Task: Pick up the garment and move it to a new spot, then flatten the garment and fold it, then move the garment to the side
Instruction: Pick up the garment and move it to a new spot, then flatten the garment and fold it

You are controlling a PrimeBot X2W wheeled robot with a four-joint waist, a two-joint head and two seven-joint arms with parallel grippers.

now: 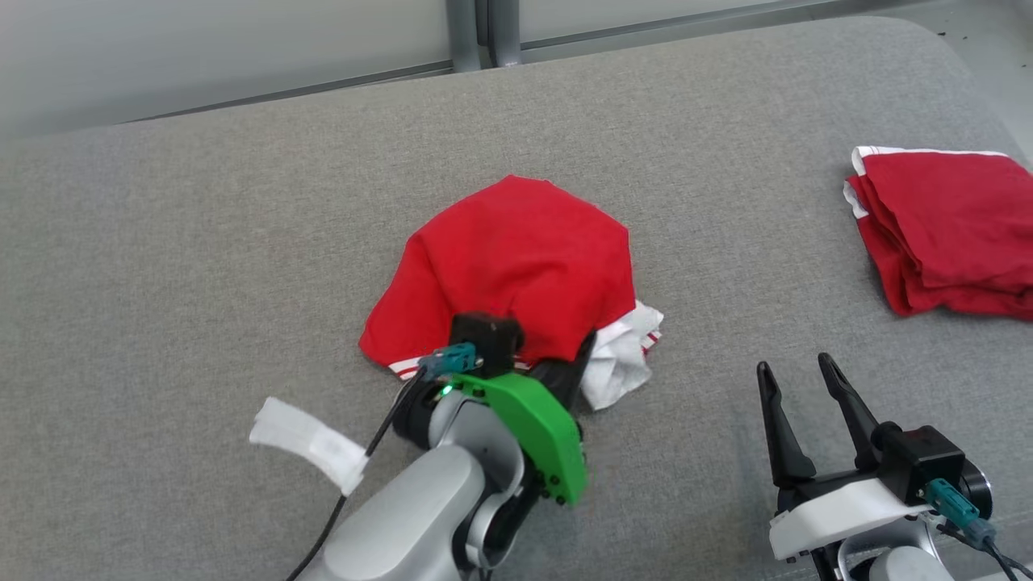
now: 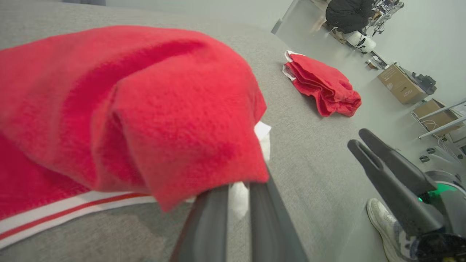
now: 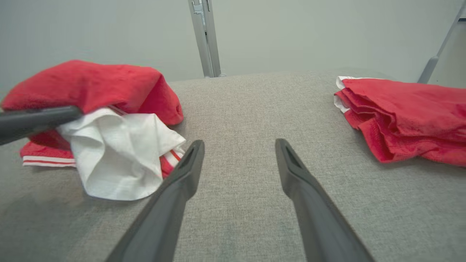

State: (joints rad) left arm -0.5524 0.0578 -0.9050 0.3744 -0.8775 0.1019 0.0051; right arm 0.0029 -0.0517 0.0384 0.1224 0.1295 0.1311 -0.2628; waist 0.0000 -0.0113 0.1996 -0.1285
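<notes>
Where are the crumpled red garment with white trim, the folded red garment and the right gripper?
crumpled red garment (image 1: 516,258): head view, middle of its red top.
folded red garment (image 1: 952,234): head view, its top layer.
right gripper (image 1: 794,363): head view, midway between its fingertips.

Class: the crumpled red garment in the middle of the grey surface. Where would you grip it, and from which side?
I'd grip the red garment at its near edge, where the striped hem and white fabric poke out. Come in low from the robot's side: the top is a smooth dome, hard to pinch, while that edge offers loose layers for the jaws.
</notes>
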